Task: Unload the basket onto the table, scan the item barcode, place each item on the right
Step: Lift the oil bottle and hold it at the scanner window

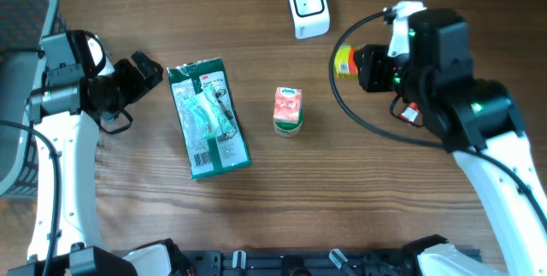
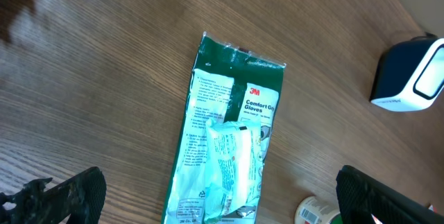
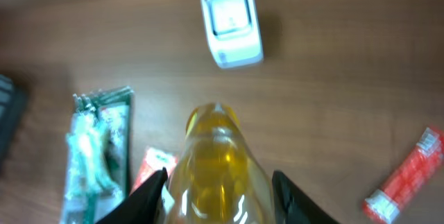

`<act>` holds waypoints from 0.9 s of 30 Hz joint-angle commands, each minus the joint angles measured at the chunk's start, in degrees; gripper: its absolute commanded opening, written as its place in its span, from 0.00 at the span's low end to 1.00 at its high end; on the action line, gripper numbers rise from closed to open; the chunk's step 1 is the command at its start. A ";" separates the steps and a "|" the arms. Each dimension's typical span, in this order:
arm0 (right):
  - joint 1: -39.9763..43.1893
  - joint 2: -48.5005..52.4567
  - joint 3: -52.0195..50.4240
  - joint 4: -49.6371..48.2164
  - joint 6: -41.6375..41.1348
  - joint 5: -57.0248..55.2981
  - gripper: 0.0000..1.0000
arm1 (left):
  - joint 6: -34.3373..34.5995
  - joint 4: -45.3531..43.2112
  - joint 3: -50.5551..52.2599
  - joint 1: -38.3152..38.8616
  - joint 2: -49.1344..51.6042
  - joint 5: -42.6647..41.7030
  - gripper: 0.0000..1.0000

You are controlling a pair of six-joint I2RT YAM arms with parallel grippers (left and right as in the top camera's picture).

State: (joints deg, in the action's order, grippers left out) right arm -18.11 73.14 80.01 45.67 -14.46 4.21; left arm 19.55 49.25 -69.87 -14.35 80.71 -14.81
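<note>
My right gripper (image 1: 357, 62) is shut on a clear bottle of yellow liquid (image 1: 344, 61), held lying sideways above the table, right of the white barcode scanner (image 1: 308, 7). In the right wrist view the bottle (image 3: 218, 158) fills the space between both fingers (image 3: 142, 200), its far end pointing toward the scanner (image 3: 232, 23). My left gripper (image 1: 141, 71) stands open at the left, empty, beside the green glove packet (image 1: 208, 118). In the left wrist view, the packet (image 2: 229, 134) lies between the spread fingers (image 2: 69, 193).
A green-and-white can with a pink-and-white packet on top stands mid-table, its barcoded end (image 2: 316, 211) showing in the left wrist view. A red tube (image 3: 406, 175) lies right of the bottle. A grey basket (image 1: 21, 20) sits at the far left edge.
</note>
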 commanded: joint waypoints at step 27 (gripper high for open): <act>-11.04 51.80 14.47 -61.55 68.17 -40.37 0.04 | -1.16 -0.11 -0.48 0.15 -0.31 0.33 1.00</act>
State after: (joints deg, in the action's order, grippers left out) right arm -29.23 124.20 93.21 -14.70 52.86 -34.09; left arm 19.55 49.30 -69.87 -14.35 80.71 -14.81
